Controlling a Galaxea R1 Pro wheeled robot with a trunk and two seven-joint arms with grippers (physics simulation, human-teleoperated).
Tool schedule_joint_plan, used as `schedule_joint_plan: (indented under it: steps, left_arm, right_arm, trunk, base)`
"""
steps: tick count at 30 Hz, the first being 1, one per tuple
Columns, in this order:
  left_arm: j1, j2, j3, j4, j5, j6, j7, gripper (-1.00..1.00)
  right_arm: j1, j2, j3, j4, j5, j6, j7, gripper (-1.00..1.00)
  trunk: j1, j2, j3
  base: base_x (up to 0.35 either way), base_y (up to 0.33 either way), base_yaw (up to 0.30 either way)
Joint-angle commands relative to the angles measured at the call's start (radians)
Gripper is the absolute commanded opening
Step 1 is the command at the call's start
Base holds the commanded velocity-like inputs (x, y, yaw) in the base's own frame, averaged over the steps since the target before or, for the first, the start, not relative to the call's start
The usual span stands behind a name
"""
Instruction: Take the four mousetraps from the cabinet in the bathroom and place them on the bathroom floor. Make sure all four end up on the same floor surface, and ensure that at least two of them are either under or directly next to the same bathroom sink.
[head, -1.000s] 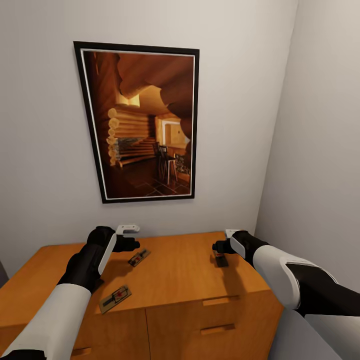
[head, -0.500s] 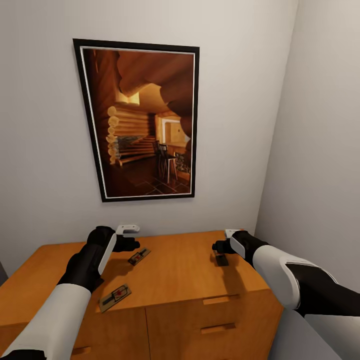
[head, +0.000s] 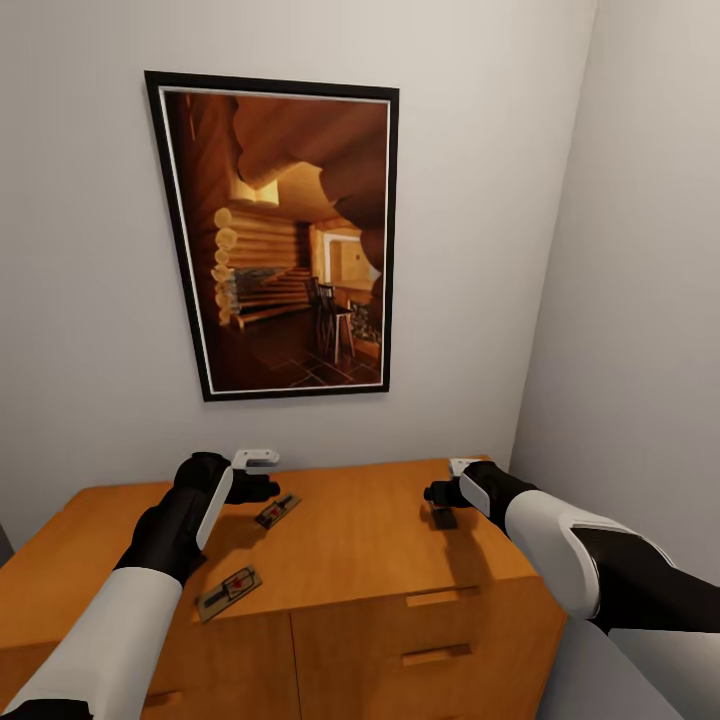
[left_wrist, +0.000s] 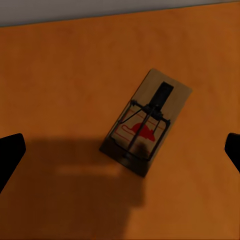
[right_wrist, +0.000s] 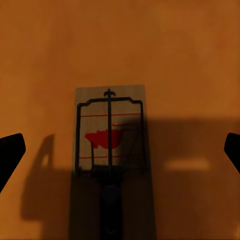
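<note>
Three mousetraps are seen flat on the cabinet (head: 350, 545) top. One mousetrap (head: 229, 592) lies at the front edge; a second (head: 277, 512) lies beneath the left pincer (head: 262, 488), which is held released above it. A third (head: 443, 518), near the right edge, lies beneath the released right pincer (head: 437, 493).

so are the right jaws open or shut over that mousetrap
Open. In the right wrist view the two fingertips sit far apart at the frame edges, with the mousetrap lying flat on the cabinet between them, ungripped.
</note>
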Motion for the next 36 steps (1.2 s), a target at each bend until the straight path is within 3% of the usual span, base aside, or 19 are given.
schedule_joint_plan:
  steps: [1, 6, 36]
  left_arm:
    - [-0.001, 0.0, -0.001, -0.001, 0.0, 0.004, -0.002, 1.0]
    - [-0.001, 0.0, -0.001, -0.001, 0.0, 0.004, -0.003, 1.0]
    - [-0.001, 0.0, -0.001, -0.001, 0.0, 0.004, -0.005, 1.0]
  right_arm:
    - [-0.001, 0.0, -0.008, 0.0, 0.008, 0.003, 0.001, 1.0]
    - [-0.001, 0.0, -0.008, 0.0, 0.009, 0.003, 0.001, 1.0]
    - [-0.001, 0.004, -0.008, 0.0, 0.01, 0.001, 0.001, 1.0]
  trunk:
    - [0.004, -0.008, -0.005]
    - [0.023, -0.043, -0.02]
    - [0.023, -0.043, -0.02]
  base:
    - [0.0, 0.0, 0.0]
    - [0.0, 0.0, 0.0]
    - [0.0, 0.0, 0.0]
